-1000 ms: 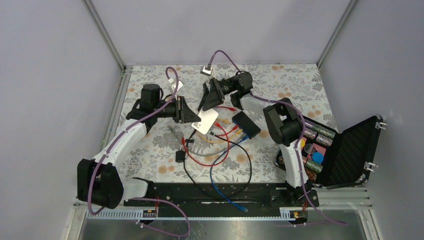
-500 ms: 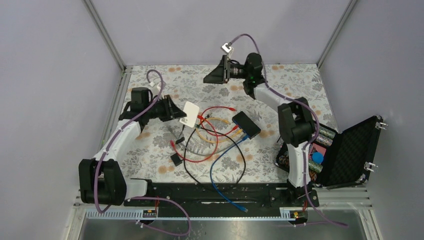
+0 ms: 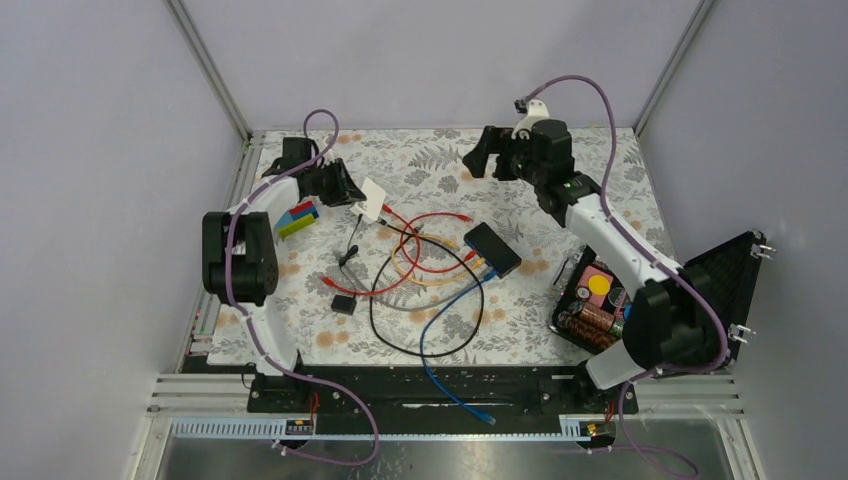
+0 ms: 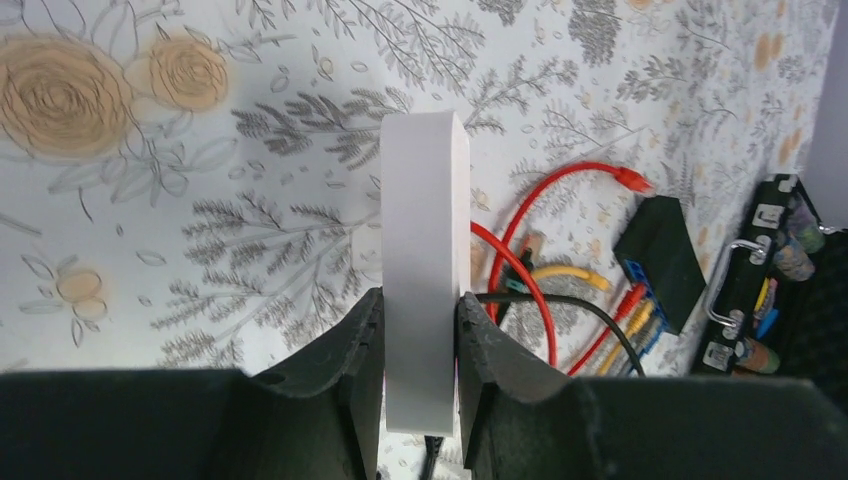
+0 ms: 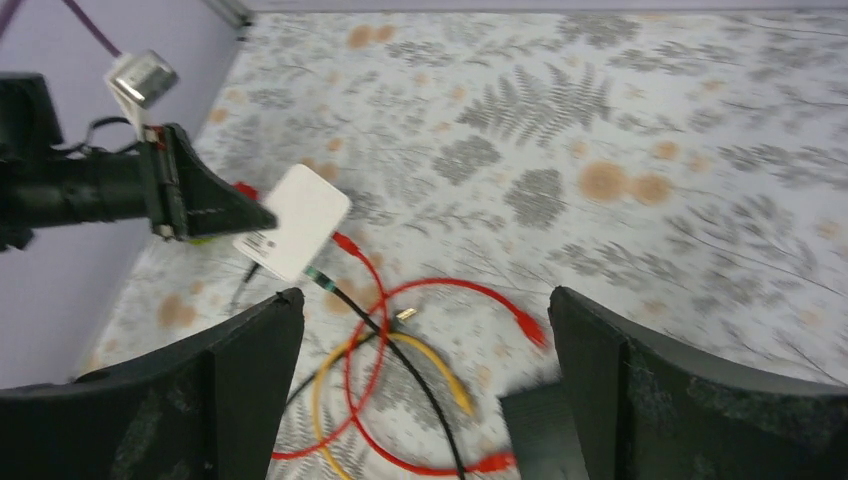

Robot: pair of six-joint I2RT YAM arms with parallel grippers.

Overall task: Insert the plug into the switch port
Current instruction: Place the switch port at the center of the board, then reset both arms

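I read the left gripper (image 3: pixel 350 191) near the far-left corner of the surface, clamped on the white box (image 3: pixel 375 198). In the left wrist view, both fingers (image 4: pixel 350 360) press the flat faces of the box, which is held edge-on. A black cable (image 3: pixel 400 352) leaves the box end nearest the gripper. The right gripper (image 5: pixel 425 298) is raised above the far edge, right of the middle. Its jaws are spread wide and nothing is between them. The switch (image 3: pixel 493 249) lies flat on the surface, right of centre and well apart from both grippers. The switch port (image 4: pixel 638 290) row is on the blue-edged side, which faces the near-left corner. Yellow, red and blue cables meet that side, but I cannot tell which sockets are occupied. One red plug (image 3: pixel 466 216) lies loose on the surface just beyond the far-left end of the switch, not in any socket. A small black block (image 3: pixel 343 304) sits left of centre. An open tool case (image 3: pixel 735 285) stands at the right edge. Coloured blocks (image 3: pixel 297 218) lie by the left edge beneath the left arm.
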